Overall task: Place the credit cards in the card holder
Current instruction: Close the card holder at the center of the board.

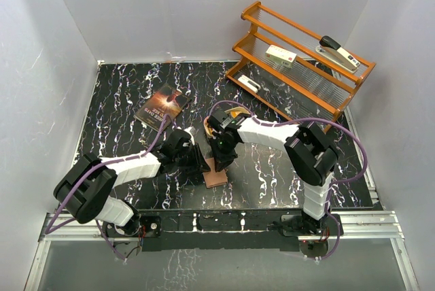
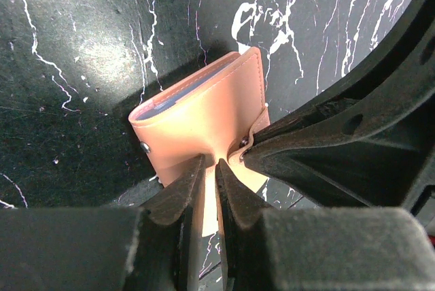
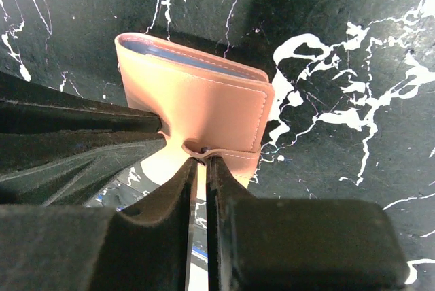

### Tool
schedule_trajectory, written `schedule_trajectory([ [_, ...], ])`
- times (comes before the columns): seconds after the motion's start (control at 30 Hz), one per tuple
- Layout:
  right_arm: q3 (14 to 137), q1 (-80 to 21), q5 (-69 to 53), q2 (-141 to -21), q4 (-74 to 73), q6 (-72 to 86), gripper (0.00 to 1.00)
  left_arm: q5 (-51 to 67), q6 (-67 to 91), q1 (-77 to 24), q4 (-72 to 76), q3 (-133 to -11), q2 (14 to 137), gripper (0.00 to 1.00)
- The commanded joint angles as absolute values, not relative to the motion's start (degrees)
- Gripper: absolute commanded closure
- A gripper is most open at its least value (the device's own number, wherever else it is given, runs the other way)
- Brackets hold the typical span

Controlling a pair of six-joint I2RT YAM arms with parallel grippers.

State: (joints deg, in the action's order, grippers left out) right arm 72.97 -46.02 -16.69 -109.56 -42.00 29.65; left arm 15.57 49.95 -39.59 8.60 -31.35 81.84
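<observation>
Credit cards (image 3: 183,56) sit inside folded card holder (image 3: 204,104), left gripper (image 2: 211,189) and right gripper (image 3: 202,175) pinched tight on it; seemingly nearly done.

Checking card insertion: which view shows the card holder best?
Right wrist: the card holder is near the middle of the frame, folded, with bluish credit cards showing along its top edge. Left wrist shows it similarly, with more of it covered. Top external shows only a small part.

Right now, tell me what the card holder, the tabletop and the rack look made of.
The card holder looks like leather or an imitation: matte pinkish-brown, with a stitched seam. The tabletop is a glossy black marble-look surface with white veins, possibly a printed sheet. The rack appears to be varnished orange-brown wood.
</observation>
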Motion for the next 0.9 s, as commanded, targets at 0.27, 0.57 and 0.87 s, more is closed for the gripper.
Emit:
schedule_trajectory([
  [0.27,68.66,-46.91,-4.19,-109.52,-31.96,25.98,1.0,14.7,49.74,-40.17,6.51,-30.05,81.22,0.89],
  [0.57,68.33,-45.65,-3.88,-113.73,-34.76,29.95,1.0,14.24,50.04,-40.17,6.42,-29.3,80.56,0.89],
  [0.87,66.89,-45.87,3.21,-119.83,-39.66,31.08,1.0,14.37,50.45,-40.17,6.68,-28.91,80.25,0.89],
])
